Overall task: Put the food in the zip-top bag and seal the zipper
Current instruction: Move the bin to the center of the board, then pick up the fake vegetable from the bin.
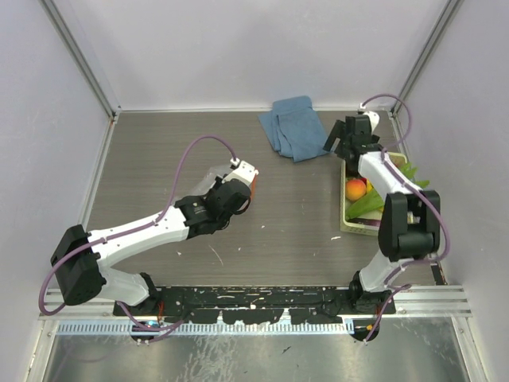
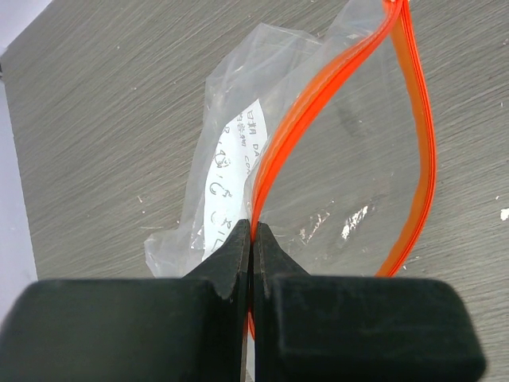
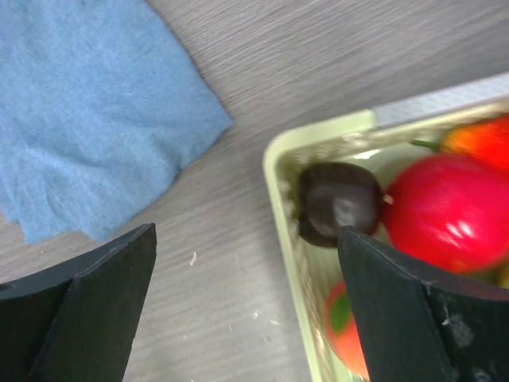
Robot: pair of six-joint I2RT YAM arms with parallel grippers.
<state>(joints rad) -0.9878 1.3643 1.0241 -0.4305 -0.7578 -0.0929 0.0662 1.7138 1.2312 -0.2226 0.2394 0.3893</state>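
Note:
My left gripper [image 2: 253, 231] is shut on the orange-red zipper [image 2: 274, 151] of the clear zip-top bag [image 2: 231, 167], whose mouth gapes open above the table. In the top view the left gripper [image 1: 238, 191] sits at the table's middle with the bag [image 1: 208, 177] beside it. My right gripper [image 3: 246, 255] is open and empty over the back left corner of the pale green basket [image 3: 278, 159]. The food lies in the basket: a dark purple eggplant [image 3: 338, 203], a red round fruit [image 3: 449, 211], an orange fruit [image 3: 346, 326]. In the top view green leaves [image 1: 367, 205] and a peach fruit [image 1: 355, 189] show.
A folded blue cloth [image 1: 293, 127] lies at the back of the table, just left of the right gripper [image 1: 347, 137]; it also fills the upper left of the right wrist view [image 3: 87, 103]. The basket [image 1: 345, 215] stands by the right wall.

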